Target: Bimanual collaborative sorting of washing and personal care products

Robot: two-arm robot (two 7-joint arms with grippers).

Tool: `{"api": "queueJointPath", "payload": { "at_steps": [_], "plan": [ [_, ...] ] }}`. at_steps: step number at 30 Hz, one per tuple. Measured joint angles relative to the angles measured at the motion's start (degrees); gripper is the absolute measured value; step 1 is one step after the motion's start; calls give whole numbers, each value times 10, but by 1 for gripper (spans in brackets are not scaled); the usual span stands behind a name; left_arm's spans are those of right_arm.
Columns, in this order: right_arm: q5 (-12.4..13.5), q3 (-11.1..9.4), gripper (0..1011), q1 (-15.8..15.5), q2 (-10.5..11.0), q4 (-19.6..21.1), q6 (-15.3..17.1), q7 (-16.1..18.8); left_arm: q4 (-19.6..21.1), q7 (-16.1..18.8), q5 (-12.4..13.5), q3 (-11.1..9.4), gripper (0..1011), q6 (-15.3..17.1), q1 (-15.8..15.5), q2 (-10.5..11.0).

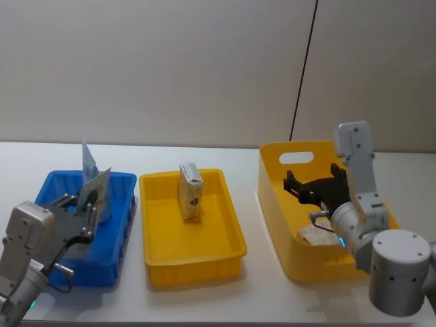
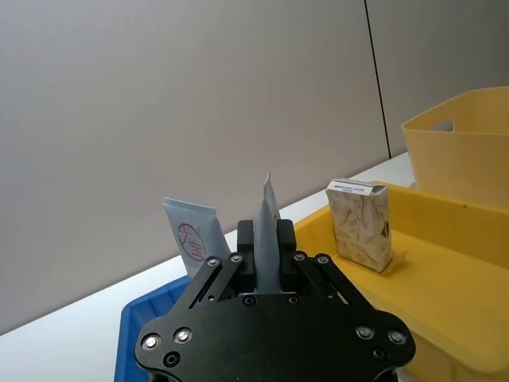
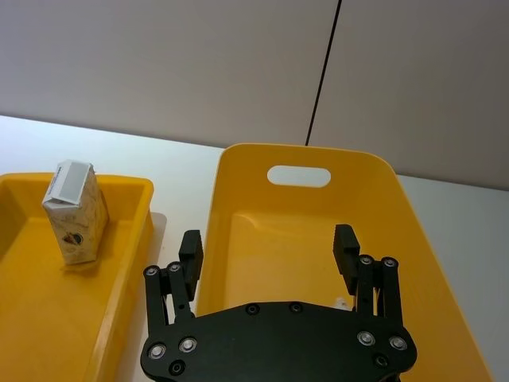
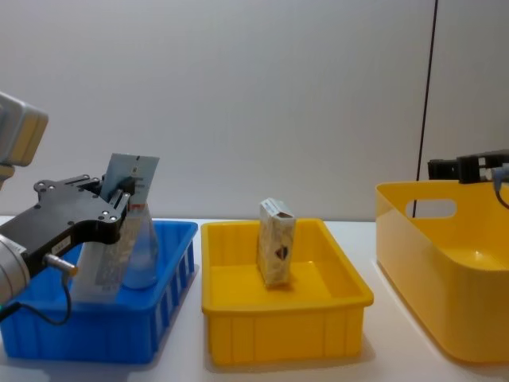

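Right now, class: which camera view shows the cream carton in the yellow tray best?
The right wrist view: the cream carton stands upright with its top flap, patterned side and dark emblem all visible. The chest view shows the carton from the side, with the emblem; the head view shows it smaller, from above; the left wrist view shows it near the left gripper.

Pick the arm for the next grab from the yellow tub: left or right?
Right. The right gripper hangs open over the yellow tub, with a carton lying inside. The left gripper is over the blue tray, shut on a pouch.
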State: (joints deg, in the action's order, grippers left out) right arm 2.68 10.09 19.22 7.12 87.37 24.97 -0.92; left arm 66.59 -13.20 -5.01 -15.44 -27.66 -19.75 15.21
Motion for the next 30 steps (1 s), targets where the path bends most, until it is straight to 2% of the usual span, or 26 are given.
{"api": "queueJointPath", "payload": {
  "at_steps": [8,17,30],
  "plan": [
    [0,0,1004,0,0,0,0,0,6,-3,4,3,151,14,2,0],
    [0,0,1004,0,0,0,0,0,15,1,21,3,151,29,4,2],
    [0,0,1004,0,0,0,0,0,19,5,33,3,151,36,5,3]
  ]
}}
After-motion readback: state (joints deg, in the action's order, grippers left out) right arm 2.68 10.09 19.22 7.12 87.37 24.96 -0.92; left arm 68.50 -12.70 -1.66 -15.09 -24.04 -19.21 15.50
